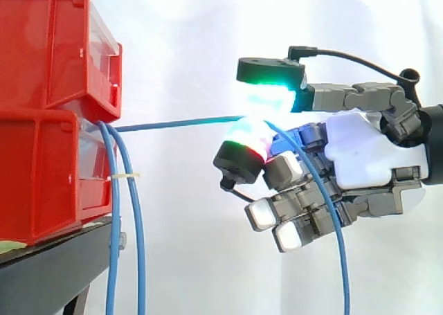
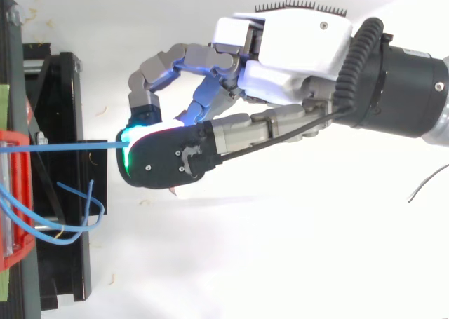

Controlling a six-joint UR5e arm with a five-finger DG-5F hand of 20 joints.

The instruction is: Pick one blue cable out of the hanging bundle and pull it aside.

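Observation:
One blue cable (image 1: 180,123) runs taut and nearly level from the red bins (image 1: 48,107) to my hand (image 1: 360,149), then drops down past the palm. Its stretched part also shows as the blue cable (image 2: 70,146) in the top view. My hand (image 2: 280,45) is shut on it, pinching it between a green-glowing pad (image 1: 270,86) above and a red-and-white glowing pad (image 1: 243,149) below. The rest of the bundle (image 1: 121,218), two blue cables tied with a pale strap, hangs straight down beside the bins.
The red bins stand stacked on a black stand (image 1: 55,266) at the left. Loose blue cable loops (image 2: 63,221) lie over the black stand (image 2: 63,94) in the top view. A white curtain is behind.

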